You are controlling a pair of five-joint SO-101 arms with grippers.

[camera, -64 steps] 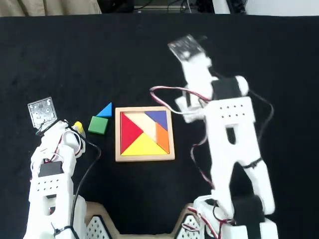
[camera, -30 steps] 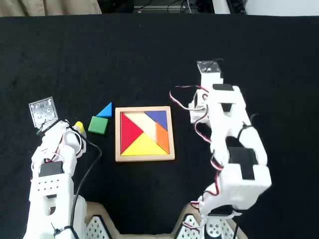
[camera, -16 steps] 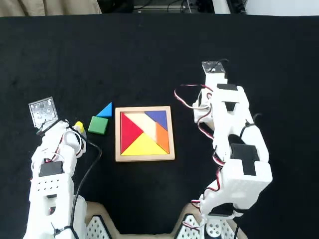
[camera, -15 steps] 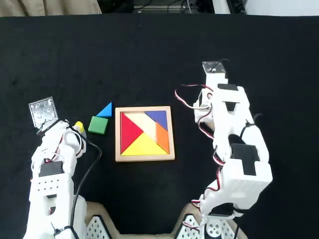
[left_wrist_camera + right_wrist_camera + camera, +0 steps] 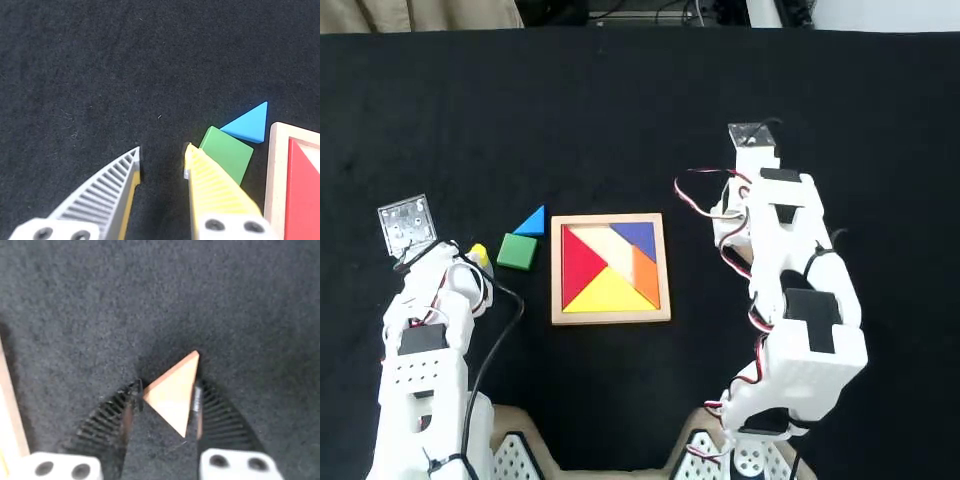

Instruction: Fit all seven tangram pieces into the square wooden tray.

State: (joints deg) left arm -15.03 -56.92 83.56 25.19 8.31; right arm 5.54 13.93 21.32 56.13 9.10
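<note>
Right arm back, triangle edges jaw-hidden

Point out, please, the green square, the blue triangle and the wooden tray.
green square [image 5: 516,251]: high view, its centre.
blue triangle [image 5: 532,223]: high view, its centre.
wooden tray [image 5: 610,316]: high view, rim nearest arms.

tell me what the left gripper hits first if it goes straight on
Probably nothing: ahead of the open left gripper lies only bare black cloth. The green square sits close beside its yellow finger, off the line, though that finger might graze it; depth is unclear.
</note>
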